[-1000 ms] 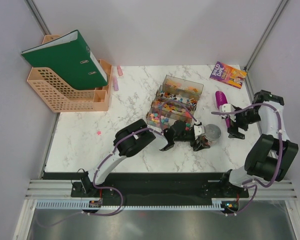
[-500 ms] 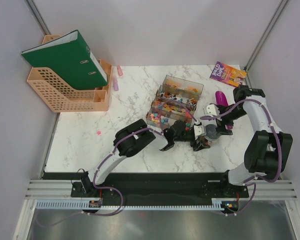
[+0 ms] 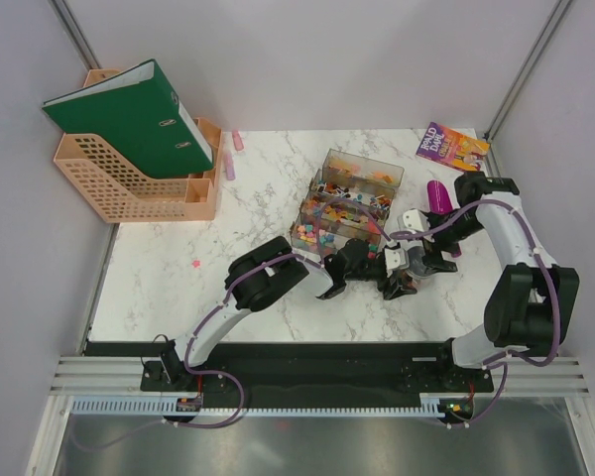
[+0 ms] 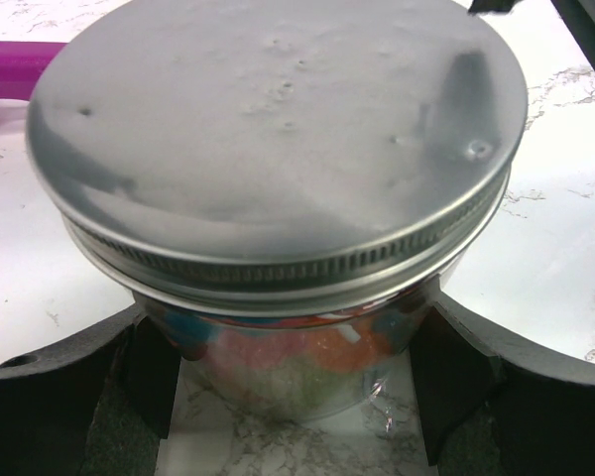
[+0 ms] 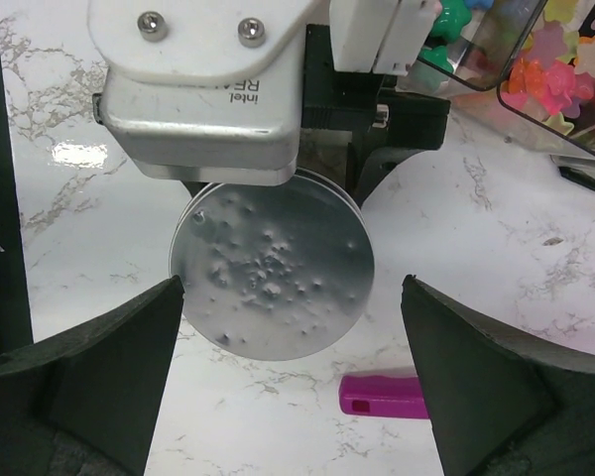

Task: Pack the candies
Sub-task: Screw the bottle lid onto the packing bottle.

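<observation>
Many candies (image 4: pixel 268 349) (round jar (image 4: pixel 312 395), metal lid (image 4: pixel 278 129))

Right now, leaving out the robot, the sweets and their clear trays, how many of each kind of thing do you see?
Lidded jar: 1
Purple scoop: 1
Book: 1
Green binder: 1
Peach file rack: 1
Pink sticks: 2
Total: 7

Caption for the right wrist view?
Open right gripper poised above the dented silver metal lid of the small clear round jar.
</observation>
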`<act>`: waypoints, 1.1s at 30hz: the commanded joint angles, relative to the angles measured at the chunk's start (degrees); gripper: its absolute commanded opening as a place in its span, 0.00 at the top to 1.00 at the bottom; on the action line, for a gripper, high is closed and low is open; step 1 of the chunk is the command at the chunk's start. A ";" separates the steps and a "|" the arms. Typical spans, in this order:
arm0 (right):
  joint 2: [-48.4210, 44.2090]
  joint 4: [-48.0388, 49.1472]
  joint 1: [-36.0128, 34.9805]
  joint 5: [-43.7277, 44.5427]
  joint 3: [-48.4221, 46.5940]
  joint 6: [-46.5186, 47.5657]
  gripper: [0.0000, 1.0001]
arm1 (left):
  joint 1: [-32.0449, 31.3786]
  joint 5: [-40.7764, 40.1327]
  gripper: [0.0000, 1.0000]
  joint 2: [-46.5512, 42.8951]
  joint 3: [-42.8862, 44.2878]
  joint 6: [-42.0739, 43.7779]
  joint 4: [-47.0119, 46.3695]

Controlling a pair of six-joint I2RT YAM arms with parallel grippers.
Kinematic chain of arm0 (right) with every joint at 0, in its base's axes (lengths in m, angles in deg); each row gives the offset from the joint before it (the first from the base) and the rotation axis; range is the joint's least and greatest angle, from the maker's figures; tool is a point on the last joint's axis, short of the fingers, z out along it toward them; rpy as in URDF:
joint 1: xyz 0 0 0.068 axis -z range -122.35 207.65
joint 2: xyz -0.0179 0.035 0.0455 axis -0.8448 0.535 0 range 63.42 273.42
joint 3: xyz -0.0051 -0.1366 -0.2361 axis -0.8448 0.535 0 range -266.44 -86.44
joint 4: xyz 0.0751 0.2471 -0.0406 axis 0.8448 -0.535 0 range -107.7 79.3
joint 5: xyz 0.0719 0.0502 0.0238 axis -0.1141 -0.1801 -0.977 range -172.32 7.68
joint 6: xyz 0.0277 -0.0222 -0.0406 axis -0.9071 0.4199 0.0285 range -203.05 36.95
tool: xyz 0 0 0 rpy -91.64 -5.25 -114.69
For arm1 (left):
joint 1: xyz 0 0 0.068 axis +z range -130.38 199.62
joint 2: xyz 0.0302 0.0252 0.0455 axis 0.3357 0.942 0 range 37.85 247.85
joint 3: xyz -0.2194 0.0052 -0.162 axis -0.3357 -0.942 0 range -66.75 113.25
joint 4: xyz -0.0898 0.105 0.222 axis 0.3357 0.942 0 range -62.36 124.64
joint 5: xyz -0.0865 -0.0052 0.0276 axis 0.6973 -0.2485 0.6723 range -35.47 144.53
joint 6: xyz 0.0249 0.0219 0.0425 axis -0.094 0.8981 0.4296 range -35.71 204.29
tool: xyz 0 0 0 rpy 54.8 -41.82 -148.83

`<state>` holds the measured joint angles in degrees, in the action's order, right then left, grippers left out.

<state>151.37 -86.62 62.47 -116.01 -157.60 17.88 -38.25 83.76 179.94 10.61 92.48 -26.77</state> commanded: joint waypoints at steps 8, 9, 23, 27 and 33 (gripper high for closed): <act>-3.92 -7.84 -1.39 -0.32 3.04 -1.61 0.02 | 2.32 -9.46 0.98 11.90 -6.61 12.29 36.22; -3.83 -7.75 -1.57 -0.23 3.48 -1.43 0.02 | 2.23 -9.46 0.98 11.90 -6.52 12.38 36.22; 0.30 -7.66 -1.48 -0.67 1.72 1.03 0.02 | 1.79 -9.55 0.98 11.90 -6.70 12.29 36.13; 1.35 -7.66 -1.57 -0.41 1.72 0.94 0.02 | 1.79 -9.63 0.98 11.99 -6.70 12.38 36.22; 1.97 -7.75 -1.48 1.43 2.42 0.77 0.02 | 1.79 -9.63 0.98 12.17 -6.52 12.29 36.31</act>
<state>152.90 -85.99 61.16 -115.14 -155.37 17.92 -38.27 83.81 179.94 10.61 92.72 -26.71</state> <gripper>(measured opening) 0.982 0.835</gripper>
